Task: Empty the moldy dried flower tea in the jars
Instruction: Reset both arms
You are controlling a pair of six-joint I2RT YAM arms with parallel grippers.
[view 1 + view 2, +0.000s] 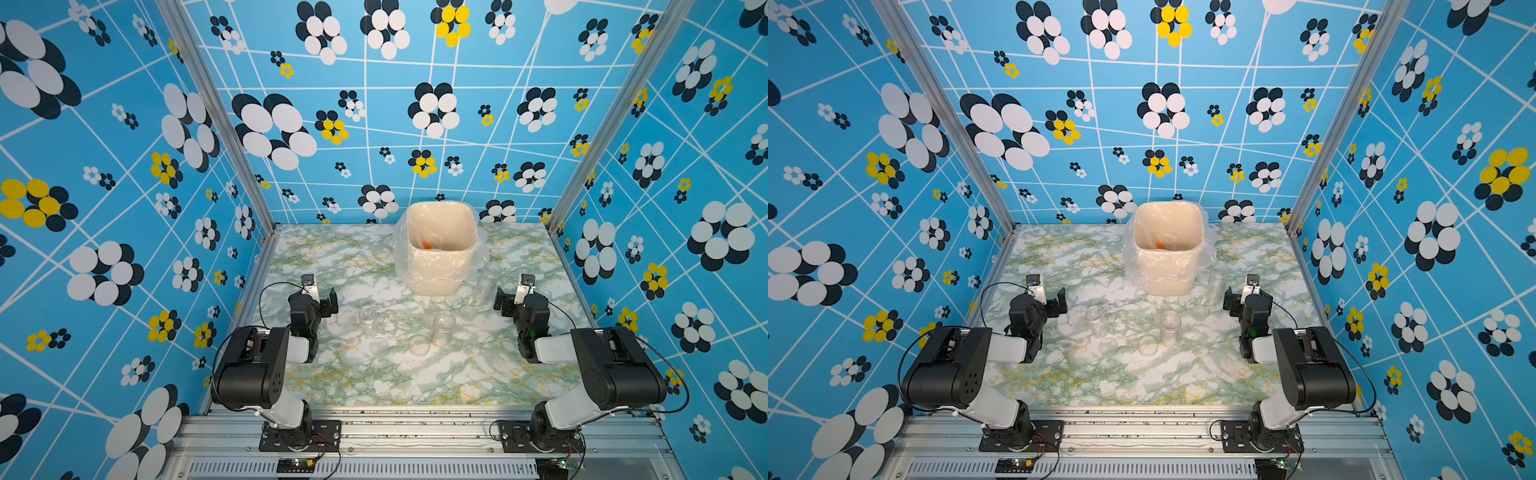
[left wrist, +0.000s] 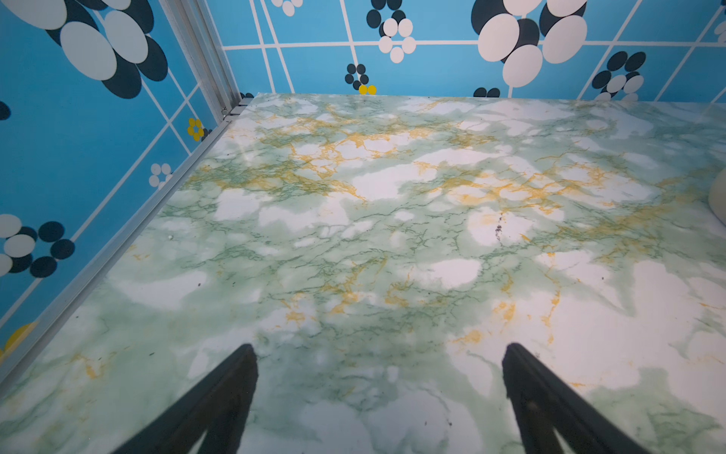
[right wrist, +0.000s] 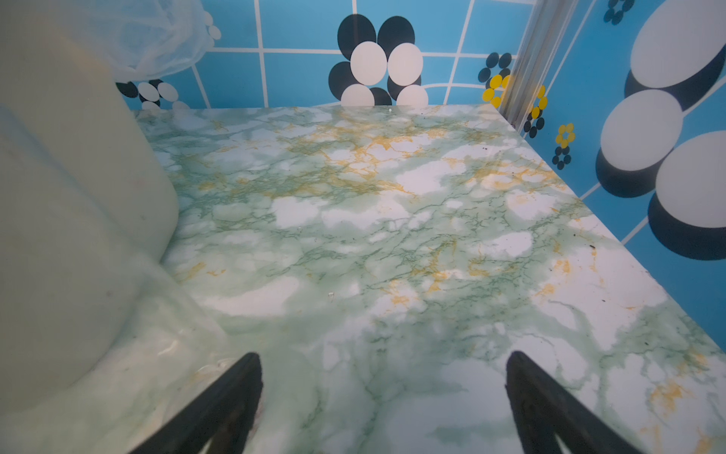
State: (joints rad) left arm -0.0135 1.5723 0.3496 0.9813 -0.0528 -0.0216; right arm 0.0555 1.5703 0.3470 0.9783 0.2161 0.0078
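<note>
Three clear jars stand lidless on the marble table in both top views: one left of centre [image 1: 368,320] [image 1: 1095,320], one at centre [image 1: 444,328] [image 1: 1170,328], one beside the bin [image 1: 490,278] [image 1: 1219,278]. All three look see-through and empty; the dried flower tea is out of view in them. Round clear lids [image 1: 379,345] [image 1: 419,345] [image 1: 467,311] lie flat near them. My left gripper [image 1: 320,293] [image 2: 379,350] hovers open left of the jars, over bare table. My right gripper [image 1: 514,293] [image 3: 383,357] hovers open to the right, close to the jar by the bin.
A beige bin [image 1: 440,208] [image 1: 1169,205] lined with clear plastic stands at the back centre, an orange bit [image 1: 428,244] inside it. Its wall [image 3: 59,196] fills one side of the right wrist view. Patterned blue walls close three sides.
</note>
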